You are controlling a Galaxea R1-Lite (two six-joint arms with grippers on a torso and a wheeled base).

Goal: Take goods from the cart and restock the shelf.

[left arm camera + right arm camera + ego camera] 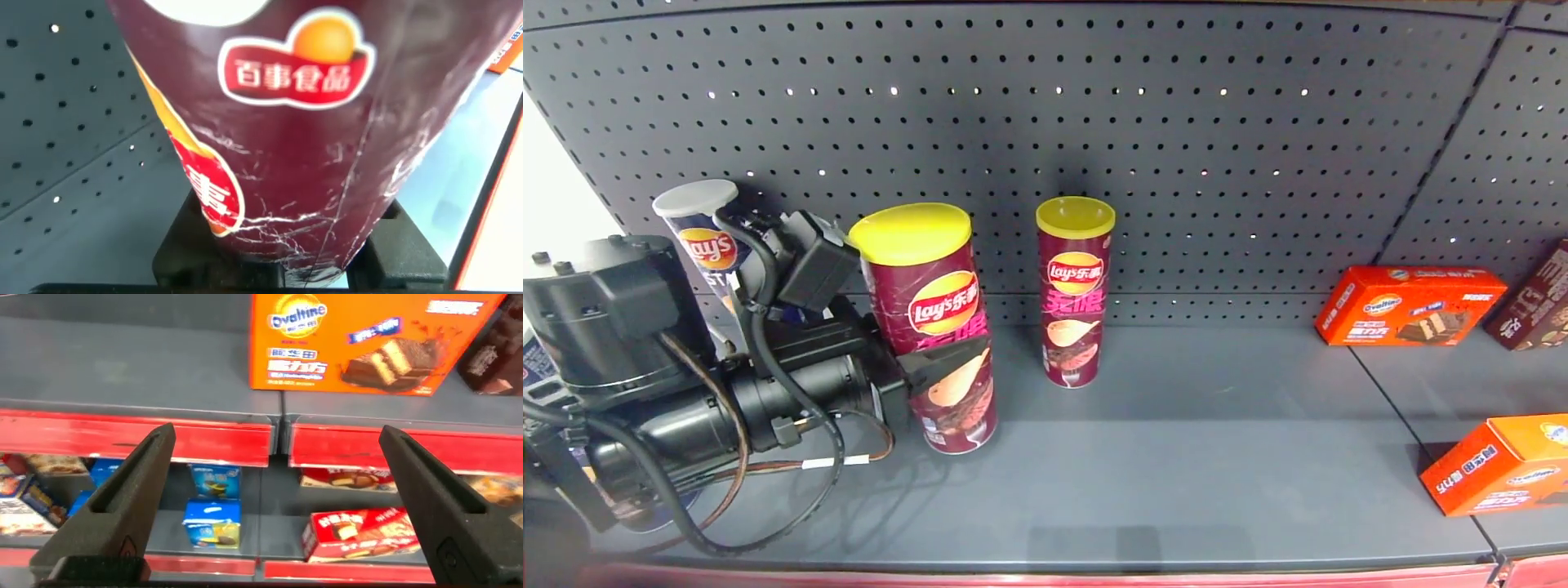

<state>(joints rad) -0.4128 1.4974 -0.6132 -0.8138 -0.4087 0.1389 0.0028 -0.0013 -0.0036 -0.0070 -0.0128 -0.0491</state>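
I'm gripping the maroon, yellow-lidded can (925, 282) in my left gripper (945, 364), on the shelf (1176, 465) near 1 twin (1073, 294); right gripper (278, 433) is gaping wide.

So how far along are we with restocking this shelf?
Done: one maroon chip can stands upright on the shelf. In hand: the left end effector grips a second can, tilted at the shelf's left, not yet released. Remaining: set it straight and let go; the right end effector is open and empty.
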